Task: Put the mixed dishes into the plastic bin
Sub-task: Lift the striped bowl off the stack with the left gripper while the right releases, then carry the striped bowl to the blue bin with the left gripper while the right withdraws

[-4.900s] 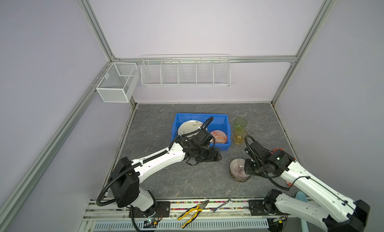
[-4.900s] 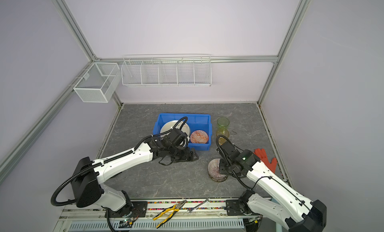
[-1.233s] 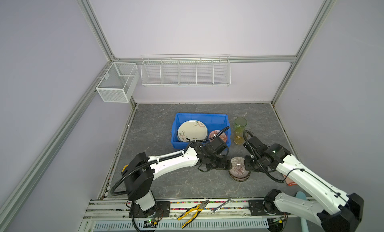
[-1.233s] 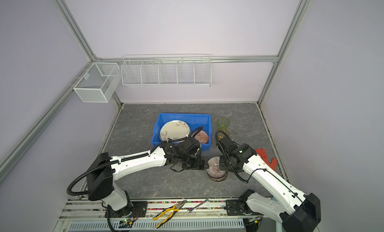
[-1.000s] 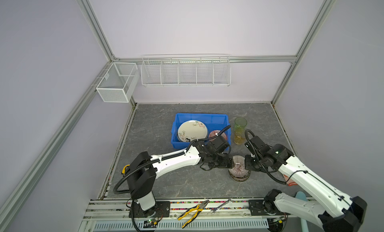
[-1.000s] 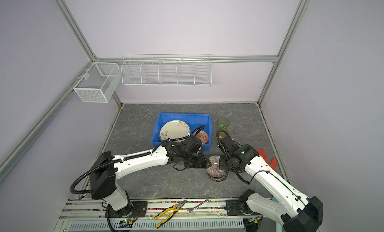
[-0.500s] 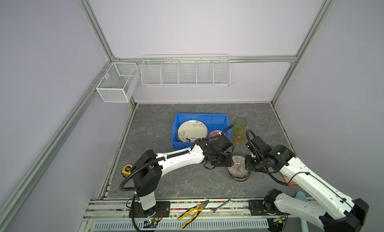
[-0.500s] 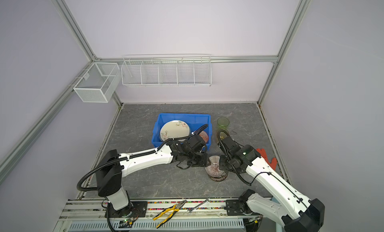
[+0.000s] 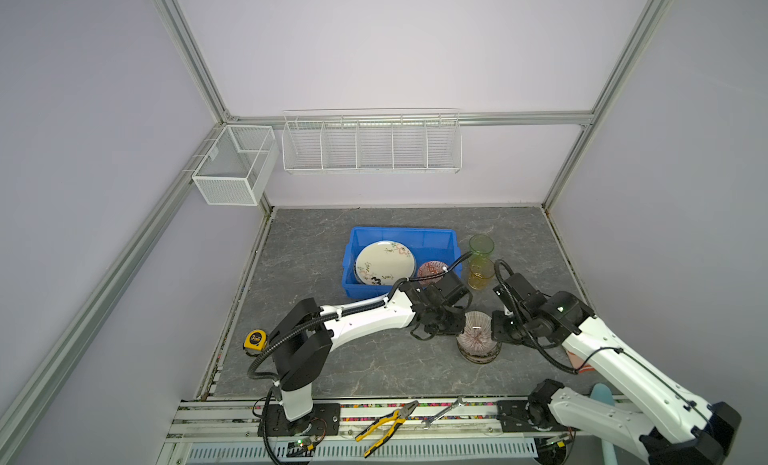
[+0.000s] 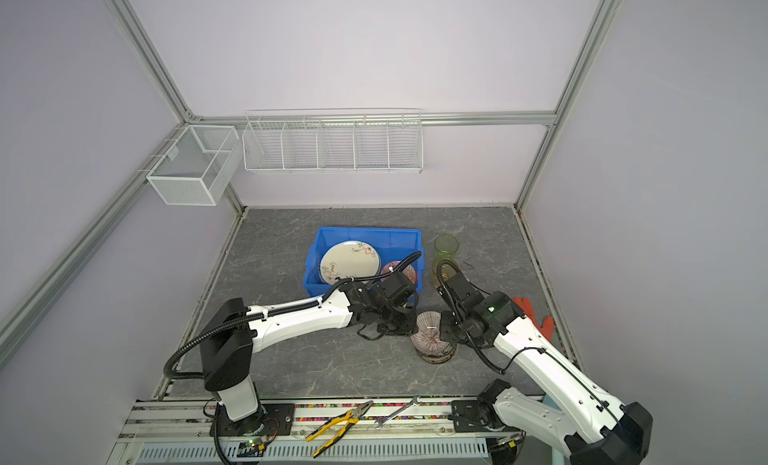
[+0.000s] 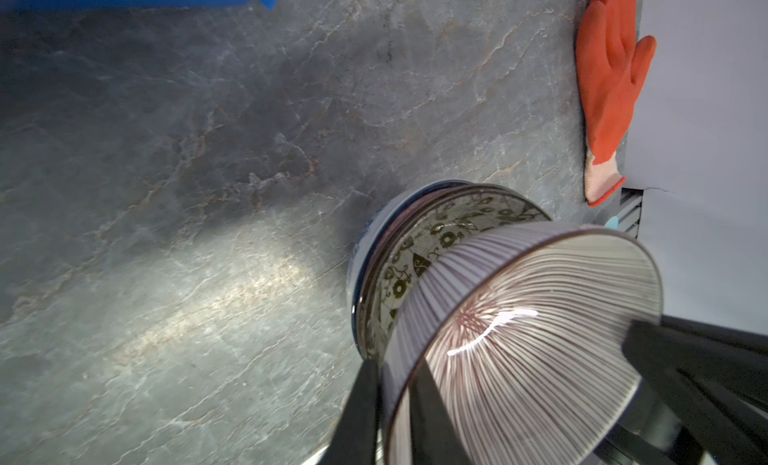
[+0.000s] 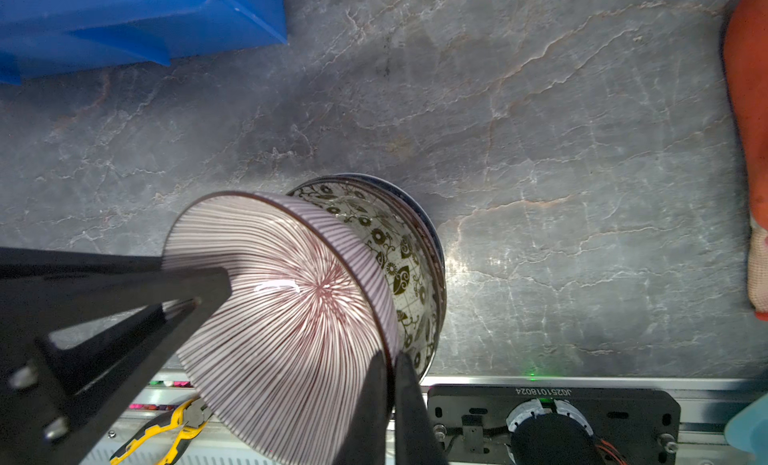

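I judge the job a little past halfway. The bin [image 9: 399, 234] at 12 o'clock on the surface [image 9: 332, 359] already holds the cream floral plate [image 9: 384, 261], leaning on something I cannot make out, and the orange bowl [image 9: 432, 271] in its 4 o'clock corner.

Not yet in: the striped bowl [image 9: 478, 336], which is tipped up out of a nested stack toward 5 o'clock from the bin. My left pincer [image 11: 392, 363] is clenched on its rim, one finger inside and one outside. My right pincer [image 12: 390, 357] is clenched on the rim across from it, so both have this bowl. Under it sit the leafy bowl [image 11: 419, 251] and, at the bottom, the blue bowl [image 11: 365, 242]. The green glass [image 9: 481, 246] and amber glass [image 9: 481, 273] stand upright just beside the bin at its 3 o'clock, touching or nearly so. That leaves three bowls and two glasses.

The surface is grey, veined like stone, with glare near the stack. An orange glove [image 11: 611, 88] lies at its 4 o'clock edge and a yellow tape measure [image 9: 254, 341] at 8 o'clock. Pliers [image 9: 384, 425] and a wrench [image 9: 442, 413] rest on the rail [image 9: 208, 417] at 6 o'clock. The walls are pale lilac in an aluminium frame, with white wire baskets [image 9: 372, 142] hung at 12 and 10 o'clock.
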Action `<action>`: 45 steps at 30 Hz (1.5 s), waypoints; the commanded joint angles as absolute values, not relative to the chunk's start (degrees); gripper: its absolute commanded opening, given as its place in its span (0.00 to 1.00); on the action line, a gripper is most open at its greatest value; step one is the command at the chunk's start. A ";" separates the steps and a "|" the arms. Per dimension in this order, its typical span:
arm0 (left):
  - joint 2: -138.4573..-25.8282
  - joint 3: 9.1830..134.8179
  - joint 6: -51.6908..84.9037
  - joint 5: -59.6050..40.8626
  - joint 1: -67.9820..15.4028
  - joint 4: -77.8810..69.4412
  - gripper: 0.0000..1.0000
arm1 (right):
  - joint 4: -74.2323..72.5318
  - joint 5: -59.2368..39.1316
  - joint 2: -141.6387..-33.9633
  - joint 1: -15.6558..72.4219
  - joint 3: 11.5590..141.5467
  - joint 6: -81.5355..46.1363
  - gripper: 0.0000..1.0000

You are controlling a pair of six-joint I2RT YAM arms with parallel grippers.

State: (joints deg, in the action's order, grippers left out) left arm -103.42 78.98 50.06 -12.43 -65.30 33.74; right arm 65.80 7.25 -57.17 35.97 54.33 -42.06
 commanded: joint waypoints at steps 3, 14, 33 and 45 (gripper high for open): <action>-104.26 81.19 50.00 -12.27 -65.76 33.92 0.03 | 64.58 6.00 -55.83 35.68 55.72 -42.89 0.07; -103.65 82.59 49.60 -11.86 -65.81 35.58 0.00 | 64.34 6.42 -53.01 35.61 56.87 -41.95 0.26; -103.27 92.75 42.50 -9.50 -63.32 46.13 0.00 | 65.51 7.41 -39.81 35.67 57.44 -43.12 0.91; -102.35 96.77 37.07 -8.36 -56.16 52.66 0.00 | 69.25 7.32 -30.75 35.61 53.85 -48.94 0.88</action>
